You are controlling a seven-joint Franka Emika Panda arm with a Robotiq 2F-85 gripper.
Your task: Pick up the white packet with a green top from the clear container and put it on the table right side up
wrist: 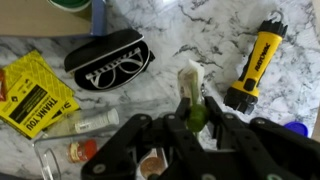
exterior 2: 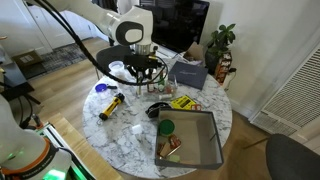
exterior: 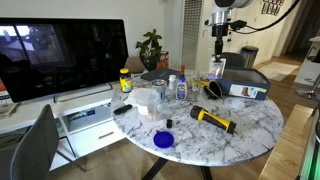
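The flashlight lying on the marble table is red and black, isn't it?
Not quite. The flashlight lying on the marble table is yellow and black, not red. The wrist view shows it plainly.

"THANK YOU" in black capitals on the yellow packet point(wrist: 35, 93); "RAYOVAC" on the flashlight.

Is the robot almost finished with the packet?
About halfway. Done: the packet is out of the container. In hand: the gripper pinches it above the table. Left: set it down upright and let go.
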